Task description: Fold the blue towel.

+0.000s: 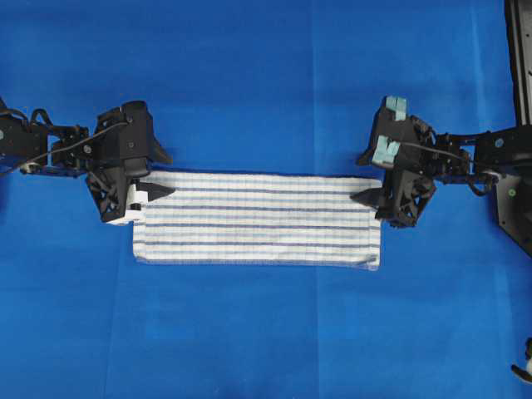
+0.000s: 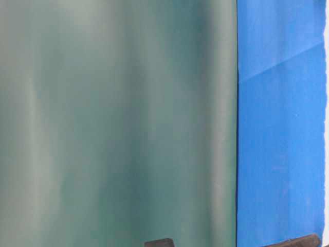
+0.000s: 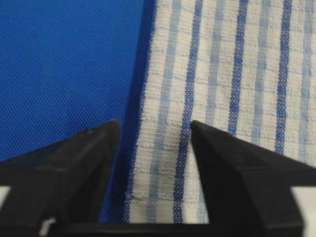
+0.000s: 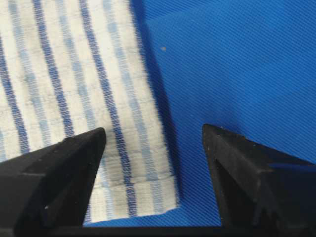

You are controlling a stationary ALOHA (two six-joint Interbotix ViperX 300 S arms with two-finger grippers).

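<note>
The blue towel (image 1: 258, 219) lies flat in the middle of the table as a long white strip with dark-blue and light-blue stripes. My left gripper (image 1: 170, 174) is at its far left corner, open, one finger over the towel (image 3: 237, 74) and the other over bare covering, so the far edge runs between the jaws (image 3: 154, 126). My right gripper (image 1: 357, 179) is at the far right corner, open wider, and it straddles that corner of the towel (image 4: 64, 64) the same way (image 4: 153, 129). Neither gripper has lifted the cloth.
A plain blue table covering (image 1: 266, 83) spreads all round the towel. A black frame (image 1: 519, 50) runs down the right edge. A blurred grey-green surface (image 2: 118, 123) fills most of the table-level view and hides the towel there.
</note>
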